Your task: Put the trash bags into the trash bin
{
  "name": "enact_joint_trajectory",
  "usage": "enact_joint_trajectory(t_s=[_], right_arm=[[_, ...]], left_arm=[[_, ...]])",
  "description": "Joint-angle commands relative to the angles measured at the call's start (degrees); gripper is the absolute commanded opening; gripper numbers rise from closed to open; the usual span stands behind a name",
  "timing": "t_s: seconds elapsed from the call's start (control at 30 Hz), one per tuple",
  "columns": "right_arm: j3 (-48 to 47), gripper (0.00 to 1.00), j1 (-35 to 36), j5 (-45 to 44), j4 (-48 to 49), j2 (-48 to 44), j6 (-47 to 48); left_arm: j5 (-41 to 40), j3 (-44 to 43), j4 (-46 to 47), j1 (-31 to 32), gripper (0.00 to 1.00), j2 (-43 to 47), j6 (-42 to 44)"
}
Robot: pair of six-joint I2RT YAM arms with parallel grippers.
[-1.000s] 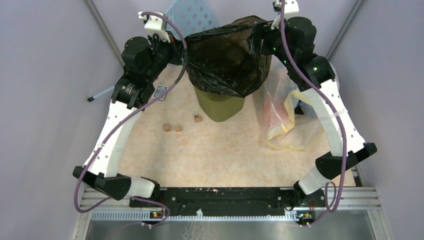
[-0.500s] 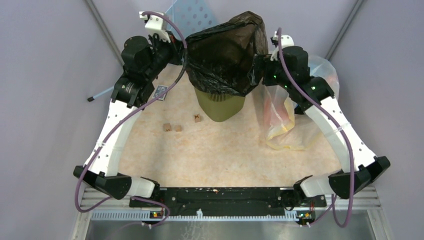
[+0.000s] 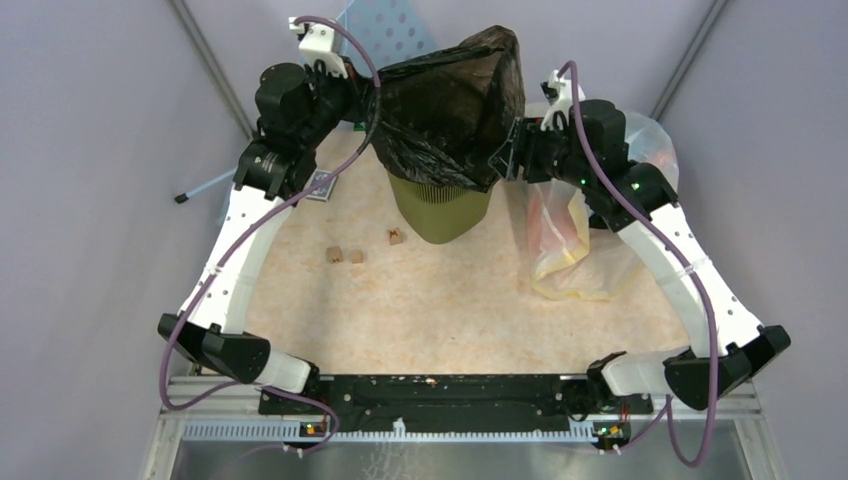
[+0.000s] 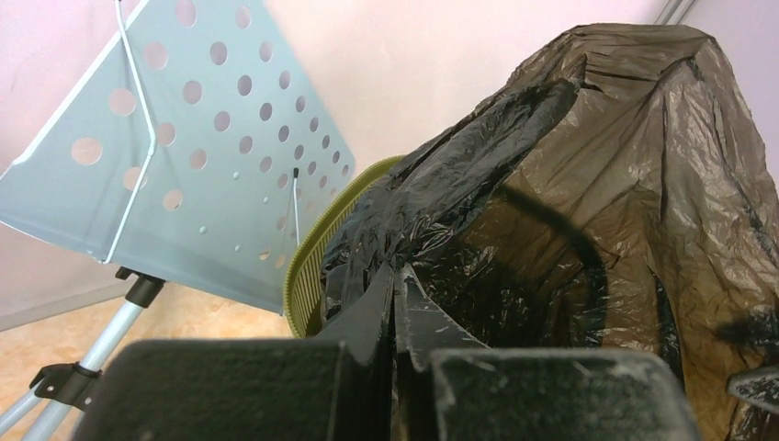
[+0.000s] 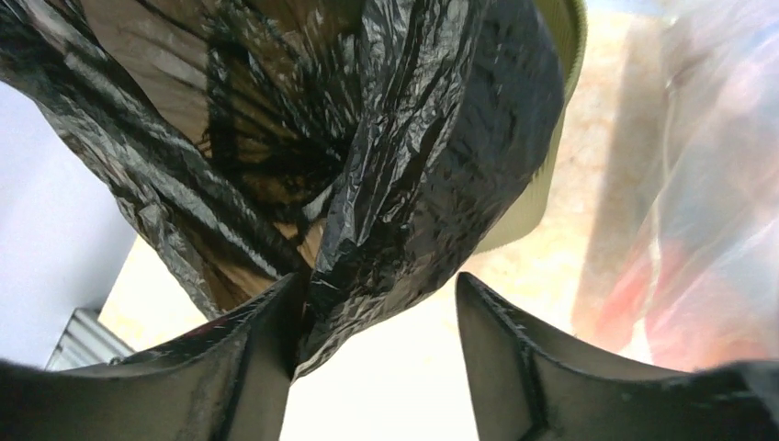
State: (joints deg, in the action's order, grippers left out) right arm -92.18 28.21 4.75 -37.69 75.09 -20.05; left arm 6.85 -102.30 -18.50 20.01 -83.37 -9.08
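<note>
The black trash bag (image 3: 450, 105) is draped over the top of the olive-green trash bin (image 3: 440, 212), covering its rim and rising to a peak at the back. My left gripper (image 3: 362, 95) is shut on a fold of the bag's left edge; in the left wrist view its jaws (image 4: 397, 276) pinch the plastic beside the bin's rim (image 4: 308, 262). My right gripper (image 3: 512, 155) is at the bag's lower right side. It stands open (image 5: 377, 294), with the bag's (image 5: 413, 165) hem hanging between the fingers and lying against the left finger (image 5: 262, 317); the bin's rim (image 5: 542, 184) shows behind.
A clear bag of colourful rubbish (image 3: 570, 235) lies right of the bin, close to my right arm. A pale blue perforated board (image 3: 385, 35) on a stand rises behind the bin. Small brown blocks (image 3: 343, 255) and a dark card (image 3: 320, 185) lie on the table.
My right gripper has come down from the bag's upper right corner to its lower right side. The bag's top now stands in a peak. The left arm shifted slightly back.
</note>
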Motion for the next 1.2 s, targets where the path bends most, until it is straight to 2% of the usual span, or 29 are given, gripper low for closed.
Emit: enact_joint_trajectory(t_s=[0.0, 0.27, 0.33, 0.47, 0.6, 0.83, 0.97, 1.17], right_arm=[[1.8, 0.53, -0.2, 2.7, 0.5, -2.1, -1.8], [-2.2, 0.08, -0.3, -3.0, 3.7, 0.6, 0.2], [-5.2, 0.03, -0.3, -3.9, 3.2, 2.5, 0.7], [-9.1, 0.02, -0.3, -6.8, 3.0, 5.7, 0.8], [-6.5, 0.0, -0.4, -7.6, 7.4, 6.2, -0.4], [-6.1, 0.0, -0.3, -6.3, 8.5, 8.4, -1.1], [-8.4, 0.0, -0.4, -6.8, 9.0, 9.8, -0.3], [-10.2, 0.0, -0.3, -2.7, 6.6, 12.1, -0.7]], left_arm=[[1.2, -2.7, 3.9, -0.7, 0.0, 0.3, -0.2], [2.0, -8.4, 5.4, -1.7, 0.0, -6.1, -2.6], [2.5, -9.9, 6.2, -2.2, 0.0, -7.8, -3.6], [3.8, -12.7, 8.7, -3.5, 0.0, -10.7, -5.9], [5.5, -12.9, 10.8, -5.1, 0.0, -12.9, -8.1], [8.6, -9.7, 12.7, -7.7, 0.0, -13.8, -10.3], [11.9, -10.9, 12.7, -10.1, 0.0, -15.2, -12.4], [18.6, -10.4, 11.2, -11.3, 0.0, -16.4, -13.8]])
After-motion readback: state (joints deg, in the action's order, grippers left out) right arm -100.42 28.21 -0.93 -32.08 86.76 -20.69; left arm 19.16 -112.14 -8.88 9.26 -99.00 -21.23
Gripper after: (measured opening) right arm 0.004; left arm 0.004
